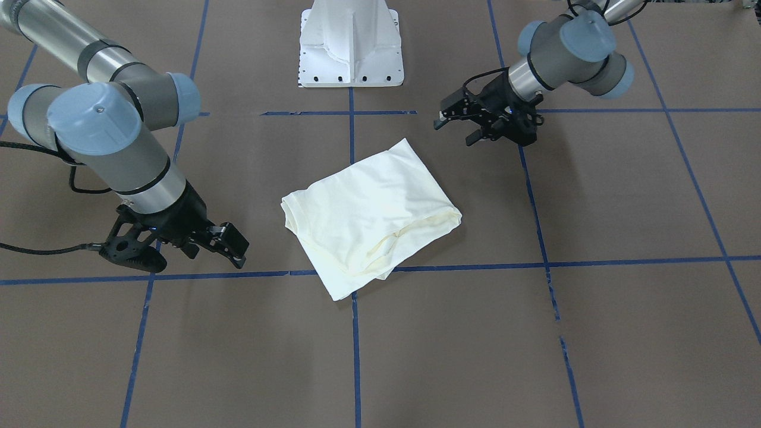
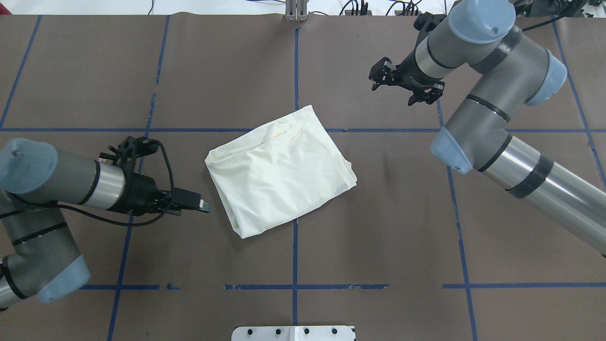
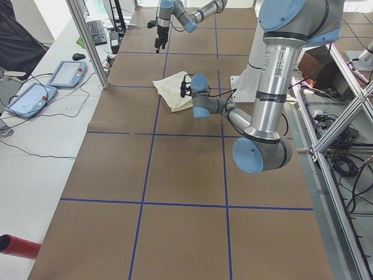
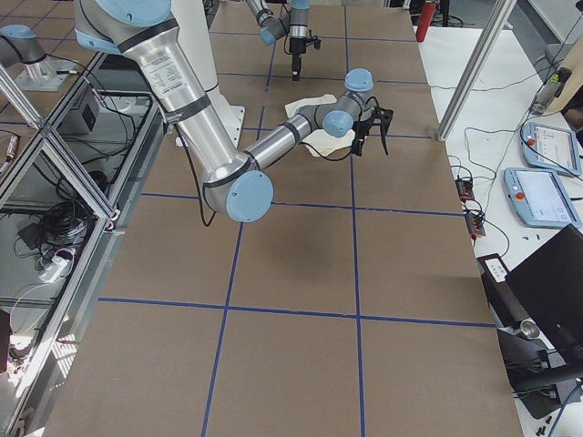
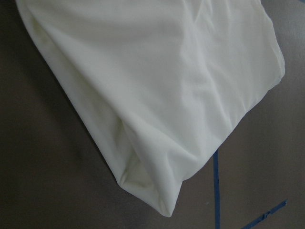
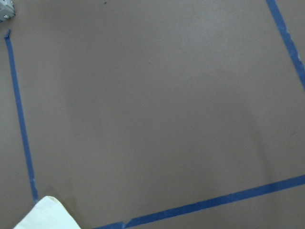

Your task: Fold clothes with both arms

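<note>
A long table covered in brown paper (image 2: 378, 213) takes up most of the room, ruled into big squares by strips of blue tape (image 2: 295, 255). Across the table from the robot runs a white bench (image 3: 35, 134) with two grey touchscreen pendants (image 3: 67, 73), a black keyboard (image 3: 96, 32) and loose cables on it. A silver aluminium frame post (image 3: 87, 41) stands at the table's edge, and a red cylinder (image 3: 17, 246) lies at the bench's near end. The silver-grey left arm (image 2: 47, 175), with light-blue joint caps, lies low over the paper, while the silver-grey right arm (image 2: 502, 94) bends in from the other side. A white pedestal base (image 1: 351, 41) sits between them at the robot's edge of the table. Near the centre lies the pale cream T-shirt (image 2: 279, 170), folded into a rough rectangle and set askew, plain side up. It covers one crossing of the tape lines, and a seamed edge shows on the side away from the robot. The black left gripper (image 2: 202, 205) hangs just beside the shirt's edge, clear of the cloth, with its fingers parted and nothing between them. The black right gripper (image 2: 392, 94) is well apart from the shirt, over bare paper, its fingers spread wide and empty.
</note>
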You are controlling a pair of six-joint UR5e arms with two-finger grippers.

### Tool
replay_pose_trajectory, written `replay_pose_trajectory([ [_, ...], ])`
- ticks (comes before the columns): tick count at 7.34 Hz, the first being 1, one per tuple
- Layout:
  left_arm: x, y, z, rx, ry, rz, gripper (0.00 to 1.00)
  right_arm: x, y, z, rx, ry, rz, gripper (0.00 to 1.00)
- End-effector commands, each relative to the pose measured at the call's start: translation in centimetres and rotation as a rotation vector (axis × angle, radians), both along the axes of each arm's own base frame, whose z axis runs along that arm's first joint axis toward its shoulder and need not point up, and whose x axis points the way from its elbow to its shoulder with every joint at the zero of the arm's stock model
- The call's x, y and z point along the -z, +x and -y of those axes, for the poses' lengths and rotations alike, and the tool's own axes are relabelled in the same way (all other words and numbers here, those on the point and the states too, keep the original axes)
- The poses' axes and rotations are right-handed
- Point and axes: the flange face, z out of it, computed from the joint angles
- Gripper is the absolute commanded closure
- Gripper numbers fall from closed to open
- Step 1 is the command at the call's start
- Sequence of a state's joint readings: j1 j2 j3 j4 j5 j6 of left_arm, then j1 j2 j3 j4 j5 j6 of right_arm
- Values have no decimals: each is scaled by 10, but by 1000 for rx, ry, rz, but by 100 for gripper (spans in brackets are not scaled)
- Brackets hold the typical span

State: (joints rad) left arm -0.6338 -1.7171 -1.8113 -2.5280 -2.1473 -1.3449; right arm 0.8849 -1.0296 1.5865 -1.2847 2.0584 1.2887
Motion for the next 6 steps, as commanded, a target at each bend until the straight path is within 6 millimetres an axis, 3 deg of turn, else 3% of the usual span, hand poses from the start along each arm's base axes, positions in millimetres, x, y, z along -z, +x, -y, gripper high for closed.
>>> replay_pose_trajectory([
  [1,-31,-73,45,108,63,96,0,-39,57,-12,119,94,-133,0],
  [3,-53,-150,103,179,193,298,0,-85,122,-32,209,152,-235,0],
  [5,-76,-235,139,208,289,472,0,-147,218,-45,325,199,-210,0],
  [6,-95,-280,151,175,318,581,0,-191,270,-60,370,223,-220,0],
])
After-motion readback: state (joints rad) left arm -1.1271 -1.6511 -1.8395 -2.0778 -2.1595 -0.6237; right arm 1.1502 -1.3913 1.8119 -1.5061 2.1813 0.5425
